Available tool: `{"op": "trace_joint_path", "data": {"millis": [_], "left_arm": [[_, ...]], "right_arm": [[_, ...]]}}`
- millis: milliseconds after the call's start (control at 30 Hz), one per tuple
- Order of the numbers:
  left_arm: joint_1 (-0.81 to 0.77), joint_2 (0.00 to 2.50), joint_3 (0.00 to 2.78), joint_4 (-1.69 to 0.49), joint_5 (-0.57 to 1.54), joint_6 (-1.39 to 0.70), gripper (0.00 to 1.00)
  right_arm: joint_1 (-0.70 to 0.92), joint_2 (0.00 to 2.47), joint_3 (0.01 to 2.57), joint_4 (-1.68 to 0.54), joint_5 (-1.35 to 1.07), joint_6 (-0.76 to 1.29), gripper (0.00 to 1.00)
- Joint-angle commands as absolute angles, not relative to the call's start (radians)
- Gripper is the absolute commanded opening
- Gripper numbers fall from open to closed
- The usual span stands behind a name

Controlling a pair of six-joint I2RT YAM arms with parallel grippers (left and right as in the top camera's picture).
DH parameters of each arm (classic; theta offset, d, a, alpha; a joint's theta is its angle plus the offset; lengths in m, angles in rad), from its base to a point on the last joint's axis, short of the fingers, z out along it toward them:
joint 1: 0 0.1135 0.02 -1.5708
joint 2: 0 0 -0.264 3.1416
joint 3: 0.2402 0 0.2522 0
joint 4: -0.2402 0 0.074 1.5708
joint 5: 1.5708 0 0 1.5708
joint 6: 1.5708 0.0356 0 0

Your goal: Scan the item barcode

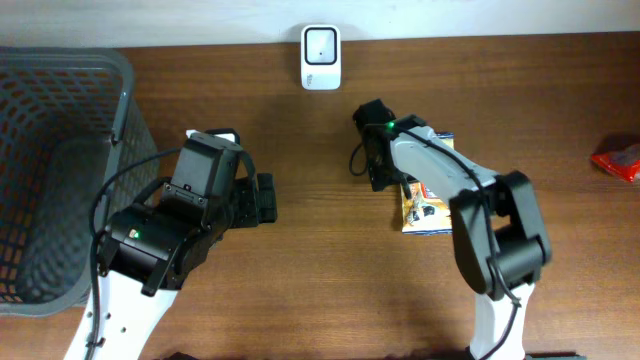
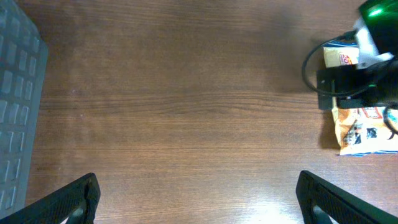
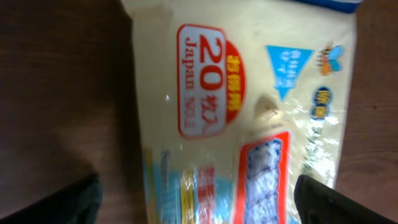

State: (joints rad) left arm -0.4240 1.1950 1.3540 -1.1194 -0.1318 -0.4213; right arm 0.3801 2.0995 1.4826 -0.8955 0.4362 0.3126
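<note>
The item is a cream snack packet (image 3: 249, 93) with a red "20" label, lying flat on the wooden table (image 1: 300, 280). My right gripper (image 3: 198, 202) hangs directly over it, open, with one finger on each side and neither gripping it. From overhead, the right gripper (image 1: 392, 172) covers the packet's (image 1: 425, 208) upper half. The white barcode scanner (image 1: 320, 57) stands at the table's back edge. Left of centre, my left gripper (image 1: 264, 200) is open and holds nothing. The left wrist view has the left gripper (image 2: 199, 202) over bare wood, with the packet (image 2: 364, 130) at the far right.
A grey mesh basket (image 1: 60, 90) fills the left end of the table, and its wall (image 2: 15, 106) is in the left wrist view. A red packet (image 1: 620, 160) lies at the right edge.
</note>
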Motion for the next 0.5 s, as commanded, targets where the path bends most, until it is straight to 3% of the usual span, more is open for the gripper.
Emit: {"op": "trace_joint_path", "data": {"millis": [0, 33, 100, 233, 300, 333, 467], "left_arm": [[-0.422, 1.192, 1.356, -1.120, -0.136, -0.433, 0.99], [-0.422, 1.192, 1.356, -1.120, -0.136, -0.433, 0.99], [-0.422, 1.192, 1.356, -1.120, -0.136, -0.433, 0.99], [-0.422, 1.192, 1.356, -1.120, -0.136, -0.433, 0.99], [-0.422, 1.192, 1.356, -1.120, -0.136, -0.433, 0.99], [-0.422, 1.192, 1.356, -1.120, -0.136, -0.433, 0.99], [-0.422, 1.192, 1.356, -1.120, -0.136, -0.433, 0.99]], "right_arm": [[0.346, 2.185, 1.477, -0.883, 0.524, 0.303, 0.74], [0.336, 2.192, 1.477, -0.883, 0.508, 0.303, 0.41], [0.325, 2.188, 1.486, -0.895, 0.455, 0.303, 0.04], [0.325, 2.124, 1.711, -1.073, 0.199, 0.284, 0.04], [0.325, 2.098, 1.864, -1.150, -0.089, 0.178, 0.04], [0.320, 2.097, 1.920, -1.155, -0.358, 0.119, 0.04], [0.300, 2.151, 1.864, -0.969, -0.907, 0.121, 0.04]]}}
